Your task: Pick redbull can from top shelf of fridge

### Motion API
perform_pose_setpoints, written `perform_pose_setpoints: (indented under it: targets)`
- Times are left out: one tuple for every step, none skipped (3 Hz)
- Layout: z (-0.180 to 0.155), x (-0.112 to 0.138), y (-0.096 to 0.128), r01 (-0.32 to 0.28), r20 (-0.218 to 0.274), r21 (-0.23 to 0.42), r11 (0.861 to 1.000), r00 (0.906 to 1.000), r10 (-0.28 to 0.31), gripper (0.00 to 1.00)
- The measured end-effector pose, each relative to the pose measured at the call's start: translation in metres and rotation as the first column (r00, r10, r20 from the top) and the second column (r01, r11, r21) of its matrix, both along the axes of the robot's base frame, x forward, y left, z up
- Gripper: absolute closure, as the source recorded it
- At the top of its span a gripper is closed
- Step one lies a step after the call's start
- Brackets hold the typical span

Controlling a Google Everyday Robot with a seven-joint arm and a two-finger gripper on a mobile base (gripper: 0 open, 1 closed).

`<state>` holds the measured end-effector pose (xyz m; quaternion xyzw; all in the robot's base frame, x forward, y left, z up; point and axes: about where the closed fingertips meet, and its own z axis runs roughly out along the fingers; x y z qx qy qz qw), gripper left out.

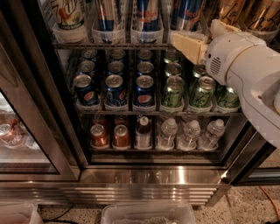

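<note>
The fridge (144, 175) stands open in front of me, with wire racks inside. The top shelf (109, 45) runs across the top of the view and carries clear plastic trays. Three redbull cans stand in those trays, at left (107, 15), middle (147, 15) and right (187, 12), with their tops cut off by the frame. My gripper (186, 46), cream-coloured on a white arm (245, 65), sits at the level of the top shelf. It is just below and in front of the right redbull can and holds nothing that I can see.
Gold-brown tall cans (258, 15) stand at top right and a green-and-white can (68, 15) at top left. The middle rack holds Pepsi cans (114, 87) and green cans (173, 92). The bottom rack holds red cans (99, 135) and water bottles (189, 133). A glass door (26, 131) is at left.
</note>
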<state>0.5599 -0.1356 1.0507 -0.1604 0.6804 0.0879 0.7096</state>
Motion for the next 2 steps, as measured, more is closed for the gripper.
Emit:
perform_pose_setpoints:
  targets:
    - [0.001, 0.008, -0.003, 0.008, 0.005, 0.002, 1.0, 1.0, -0.008, 0.26]
    - [0.002, 0.051, 0.006, -0.016, 0.031, 0.019, 1.0, 0.9994, 0.015, 0.28]
